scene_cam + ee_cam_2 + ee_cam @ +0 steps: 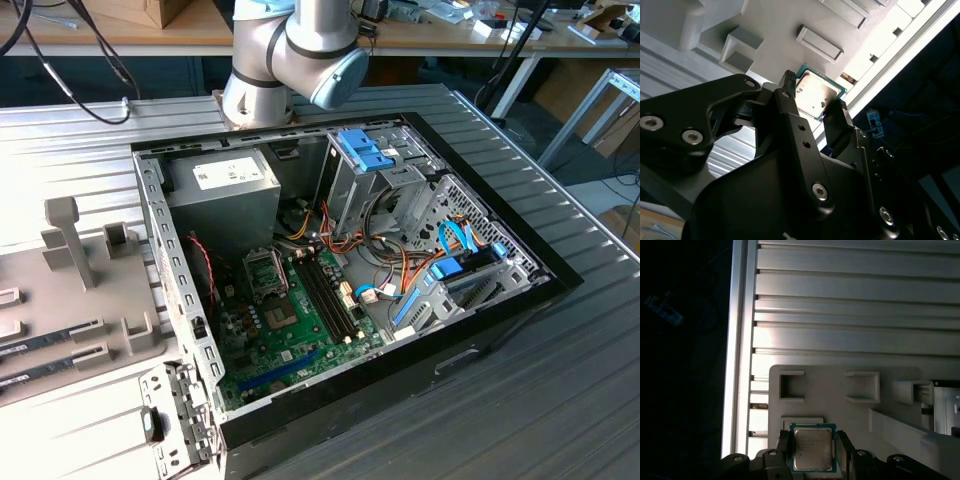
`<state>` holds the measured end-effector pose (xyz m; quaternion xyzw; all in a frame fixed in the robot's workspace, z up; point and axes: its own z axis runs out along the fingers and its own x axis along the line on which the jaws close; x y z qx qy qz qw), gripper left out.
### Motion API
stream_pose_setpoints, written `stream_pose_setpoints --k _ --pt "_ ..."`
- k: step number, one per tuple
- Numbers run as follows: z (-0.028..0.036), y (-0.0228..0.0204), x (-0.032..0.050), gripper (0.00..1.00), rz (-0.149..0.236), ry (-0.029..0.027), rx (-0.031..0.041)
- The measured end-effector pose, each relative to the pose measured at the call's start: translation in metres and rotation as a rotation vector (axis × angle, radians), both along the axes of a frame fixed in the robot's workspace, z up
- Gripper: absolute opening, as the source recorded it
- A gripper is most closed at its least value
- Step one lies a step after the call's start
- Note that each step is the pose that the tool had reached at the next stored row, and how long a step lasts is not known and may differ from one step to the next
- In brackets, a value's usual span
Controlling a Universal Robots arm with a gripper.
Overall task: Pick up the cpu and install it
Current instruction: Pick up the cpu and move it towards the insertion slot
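The cpu [812, 450] is being pinched by two opposite green edges between the black jaws, with its silver top facing the wrist cameras, probably so that the underside is not being touched. It is being held just over a pocket of the pale grey fixture tray [840, 390] on the ribbed counter [840, 305]; whether it is being lifted clear cannot be told. The motherboard [300, 345] is lying exposed in the open case [500, 300], reachable from above.
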<state>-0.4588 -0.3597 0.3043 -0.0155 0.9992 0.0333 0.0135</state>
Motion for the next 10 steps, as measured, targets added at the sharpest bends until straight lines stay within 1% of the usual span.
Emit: stream_pose_setpoints --k 3,10 --pt "0.0027 0.0 0.0 0.47 0.0 -0.0001 0.0" --pt "0.0062 0.0 0.0 0.47 0.0 -0.0001 0.0001"
